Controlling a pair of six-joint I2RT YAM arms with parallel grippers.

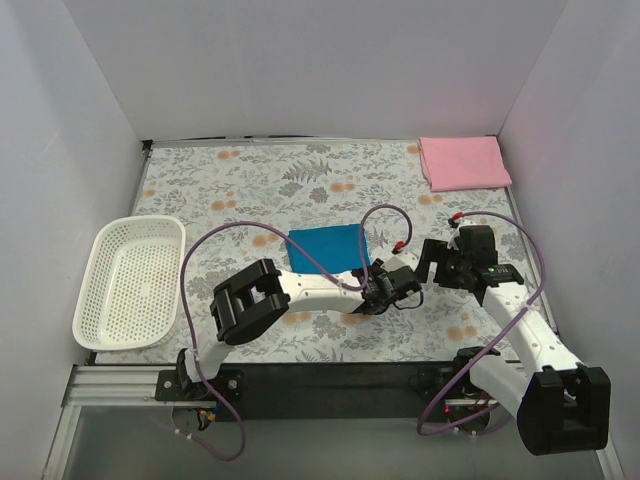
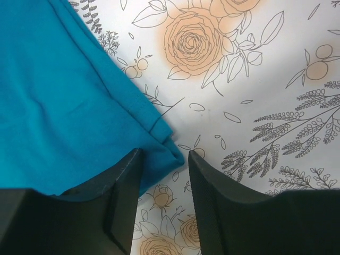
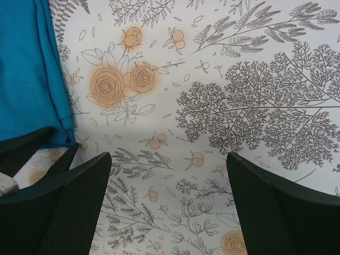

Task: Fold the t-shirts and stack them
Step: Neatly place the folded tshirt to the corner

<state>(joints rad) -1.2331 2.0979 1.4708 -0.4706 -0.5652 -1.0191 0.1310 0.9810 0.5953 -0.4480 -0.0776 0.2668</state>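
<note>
White lattice basket [image 1: 130,285] sits at 9 o'clock on your flowered table [image 1: 250,180]. Mid-table lies the teal-blue t-shirt [image 1: 325,248], folded flat. Your left gripper [image 2: 164,159] is narrow, jaws straddling the shirt's near corner (a sliver of table shows beside one finger). At 3 o'clock from that corner, your right gripper [image 3: 169,159] is spread wide above bare table. The pink t-shirt [image 1: 463,162], folded, rests at 1 o'clock, well apart.
</note>
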